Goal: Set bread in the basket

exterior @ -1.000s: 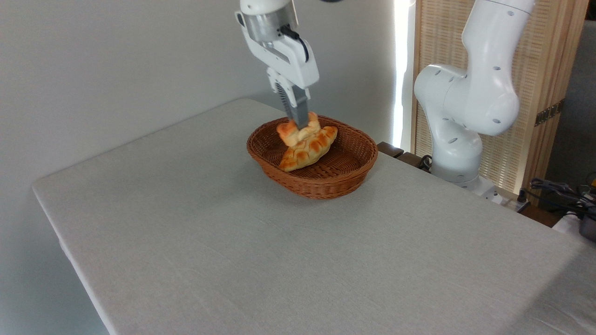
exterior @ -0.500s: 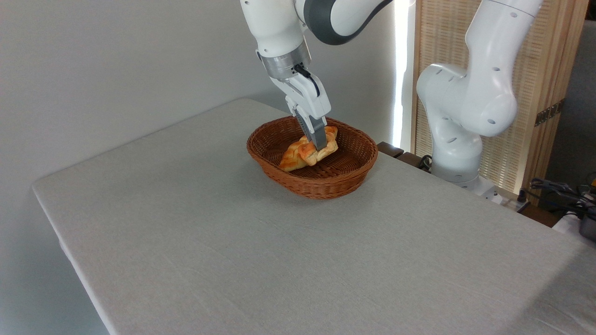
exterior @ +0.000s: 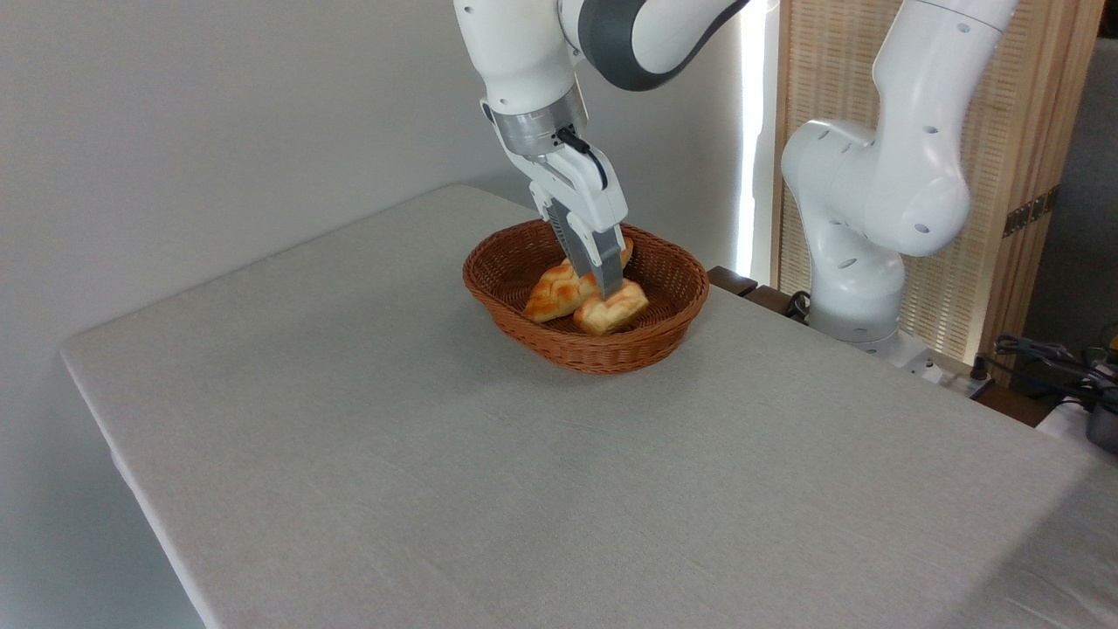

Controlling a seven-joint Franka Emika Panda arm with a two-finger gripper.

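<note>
The gripper point(exterior: 609, 288) of a white robot arm point(exterior: 533, 79) is seen lowered into an oval wicker basket point(exterior: 524, 328), its grey fingers point(exterior: 598, 262) angled down and to the right. The fingertips are pressed into the top of the bread point(exterior: 613, 308), a small orange bun with a paler underside, and are opening to let go of it; from this angle the gap between the fingers is hidden. The bun is shown inside the basket, low against the woven floor near the front right wall, though whether it is resting there or is just held above cannot be told. A longer golden braided loaf point(exterior: 556, 293) is lain just beside it to the left, partly covered by the fingers, and seems to be touching the bun. The basket is placed toward the far side of a table point(exterior: 437, 472) covered in a pale grey cloth. The base of the arm point(exterior: 860, 262) is mounted past the table's far right edge, in front of a slatted wooden screen point(exterior: 1017, 131). Dark cables point(exterior: 1048, 358) are seen at the right edge of the frame.
</note>
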